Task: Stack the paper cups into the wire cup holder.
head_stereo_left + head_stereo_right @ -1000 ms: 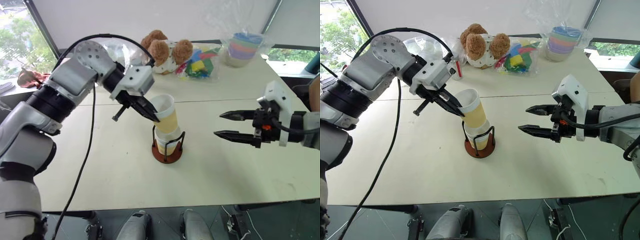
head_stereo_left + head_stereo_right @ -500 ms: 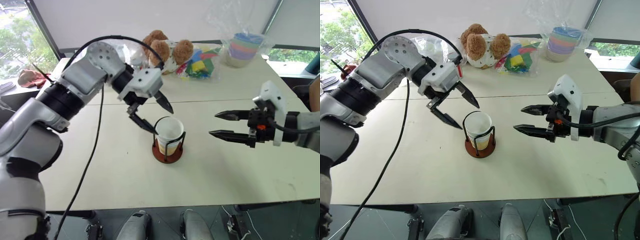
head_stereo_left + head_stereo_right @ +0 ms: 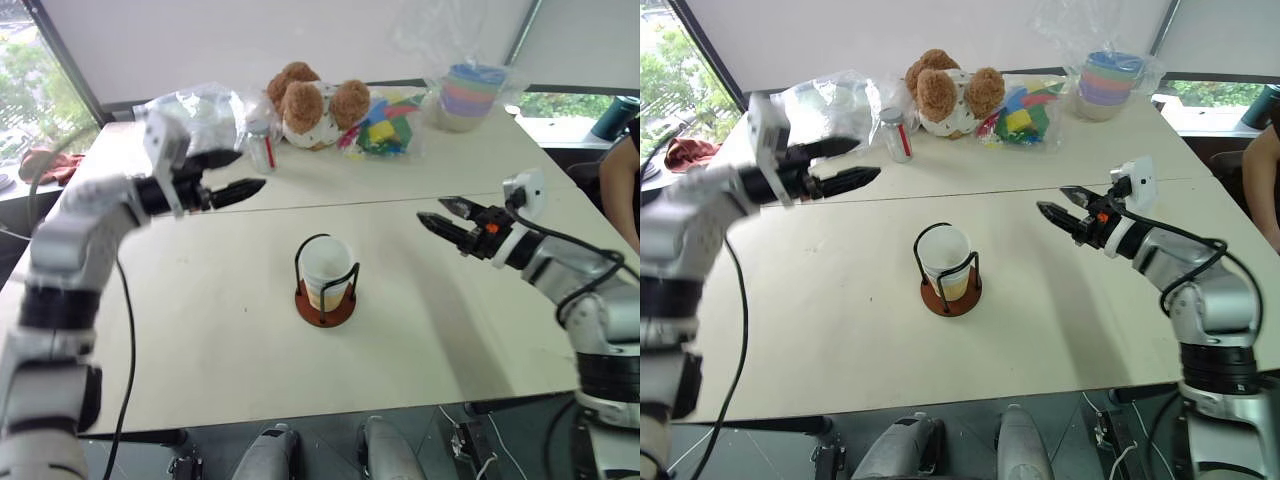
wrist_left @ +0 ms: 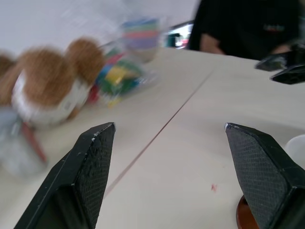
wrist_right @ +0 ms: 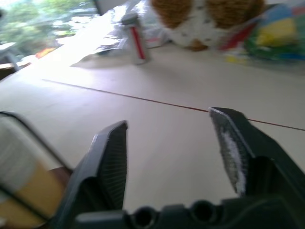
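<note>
The paper cups (image 3: 327, 268) sit nested inside the wire cup holder (image 3: 325, 308), upright at the middle of the table; the white rim and a yellow-orange band show between the black wires. My left gripper (image 3: 250, 169) hovers open and empty, well to the holder's left and farther back, pointing right. My right gripper (image 3: 430, 208) hangs open and empty to the holder's right, pointing left. In the left wrist view the open left gripper (image 4: 169, 126) frames bare table, with the holder's base (image 4: 240, 214) at the edge. In the right wrist view the right gripper (image 5: 169, 117) is open, the cups (image 5: 19, 176) off to one side.
Along the table's far edge stand a small bottle (image 3: 260, 150), a clear plastic bag (image 3: 200, 105), a teddy bear (image 3: 310, 100), a bag of coloured blocks (image 3: 385, 125) and bagged pastel bowls (image 3: 470, 95). A person in black (image 3: 620, 170) sits at the right.
My left gripper opened and let go of the top cup, which dropped down into the holder. The left arm then swung away to the left. The right gripper shifted farther back.
</note>
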